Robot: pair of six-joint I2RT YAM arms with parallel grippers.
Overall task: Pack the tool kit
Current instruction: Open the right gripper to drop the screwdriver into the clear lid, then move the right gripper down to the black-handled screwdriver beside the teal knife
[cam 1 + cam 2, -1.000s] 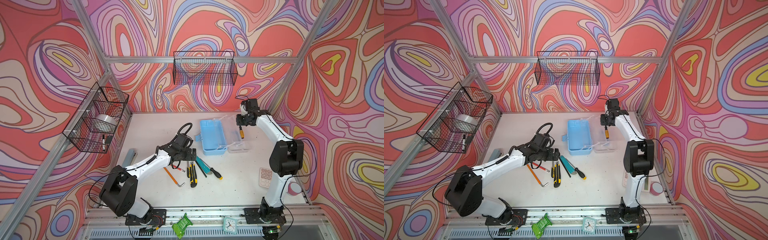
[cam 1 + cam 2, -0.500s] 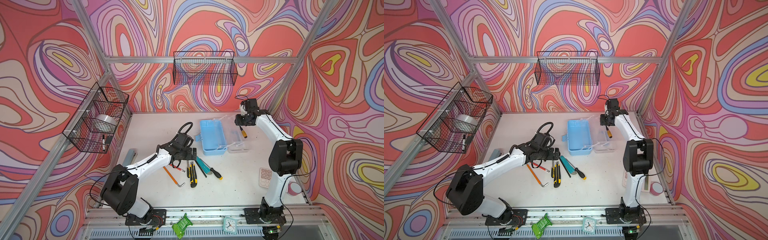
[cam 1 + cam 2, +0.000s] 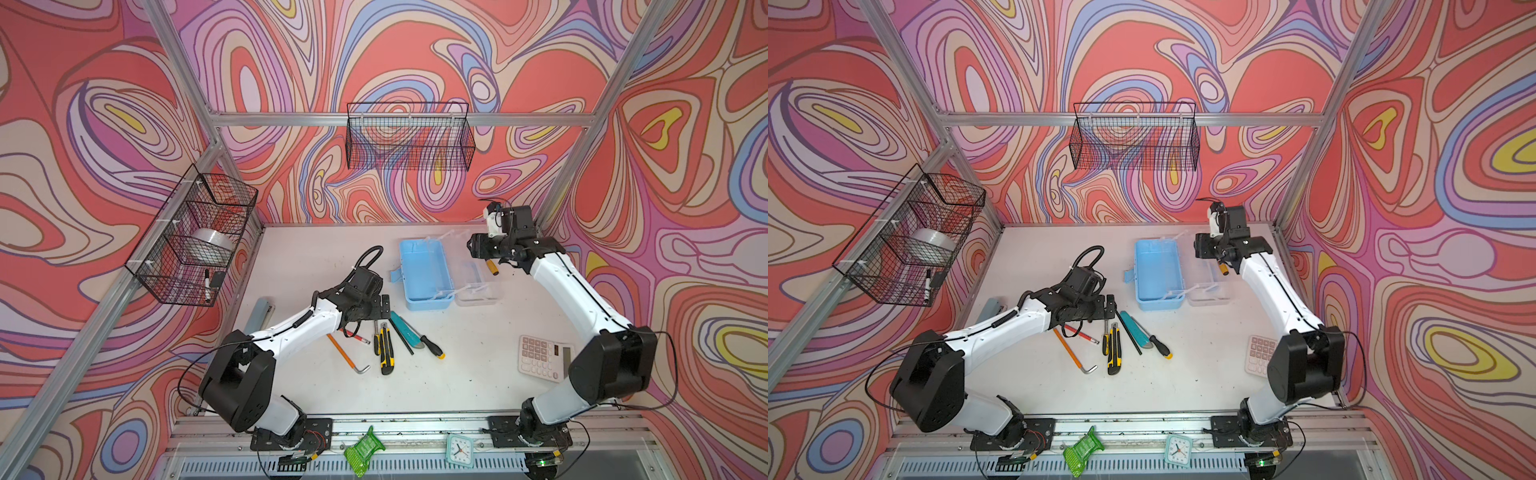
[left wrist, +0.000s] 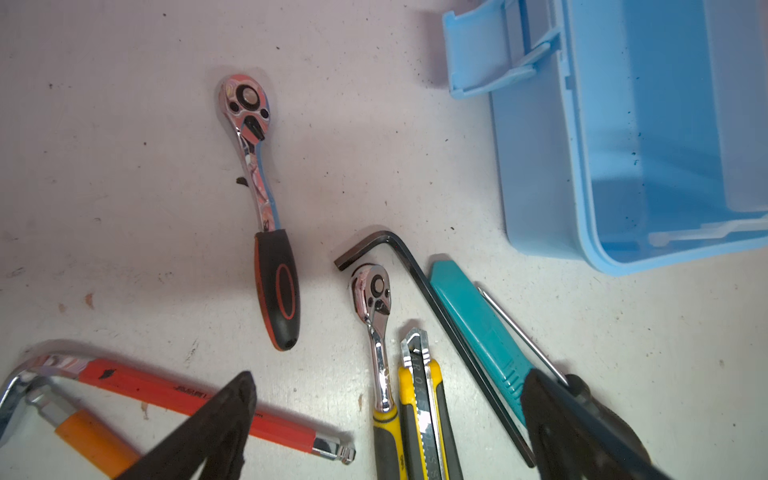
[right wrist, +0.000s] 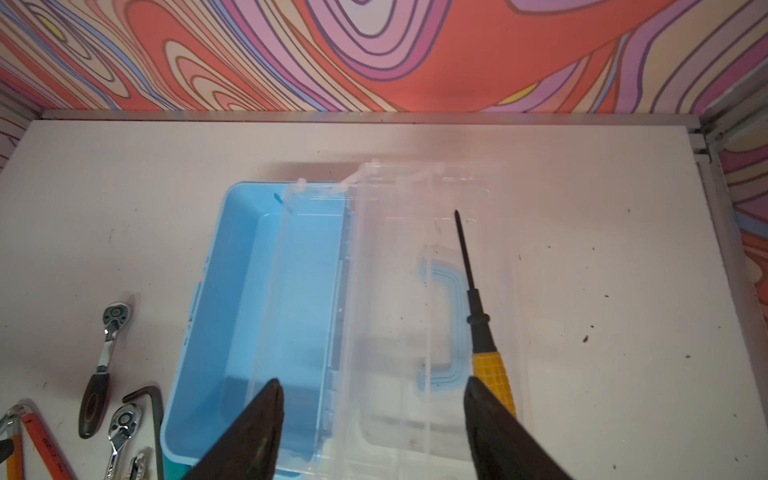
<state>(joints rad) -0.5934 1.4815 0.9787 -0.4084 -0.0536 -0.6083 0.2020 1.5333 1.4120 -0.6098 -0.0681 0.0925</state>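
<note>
Left jaws: your left gripper (image 4: 388,376) stands spread wide, nothing pinched, low over the loose tools on the table (image 3: 478,374).
In the gap: a yellow-handled ratchet (image 4: 376,316) and a yellow utility knife (image 4: 419,395) lie side by side between the fingers. One finger (image 4: 557,436) is above the teal utility knife (image 4: 473,324), not touching it.
Tool kit: the light blue box (image 3: 424,270) sits open toward the back of the table. Its clear lid (image 3: 478,286) is folded out flat on its right.
Right jaws: your right gripper (image 5: 372,383) is parted above box and lid, clamping nothing.
Screwdriver: the yellow-handled screwdriver (image 5: 492,374) lies over the clear lid with its handle close against one finger (image 5: 494,432); touching or just apart, you cannot tell.
Wrist views only: the black-and-red ratchet (image 4: 274,291) shows here; in both top views the left arm covers it.
Right wrist only: the blue handle (image 5: 451,324) shows through the lid.
Top views only: the stapler (image 3: 259,313) at the table's left edge and the calculator (image 3: 544,357) by the right arm.
</note>
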